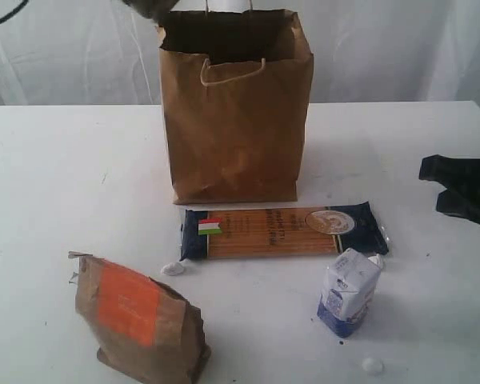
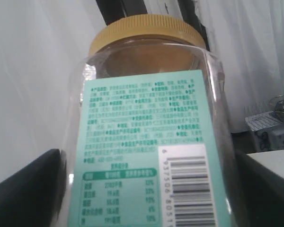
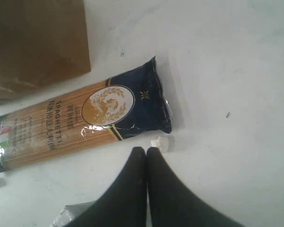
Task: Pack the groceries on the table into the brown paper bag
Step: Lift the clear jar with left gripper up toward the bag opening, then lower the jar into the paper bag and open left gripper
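A clear gold-lidded jar (image 2: pixel 146 118) with a green label fills the left wrist view, and my left gripper (image 2: pixel 146 194) is shut on it, one dark finger on each side. In the exterior view only a blurred piece of this (image 1: pixel 148 8) shows, above the back left corner of the brown paper bag (image 1: pixel 236 112). The bag stands upright and open on the table (image 1: pixel 48 184). In front of it lies the dark spaghetti packet (image 1: pixel 280 230). The brown pouch with the orange label (image 1: pixel 140 320) stands front left, the white-blue carton (image 1: pixel 348 292) front right. My right gripper (image 3: pixel 146 150) is shut and empty, low at the right (image 1: pixel 456 188).
Small white crumbs lie by the packet's left end (image 1: pixel 174 269), at its right end (image 3: pixel 161 142) and near the front edge (image 1: pixel 372 366). A white curtain hangs behind the table. The right wrist view also shows the bag's base (image 3: pixel 38 42).
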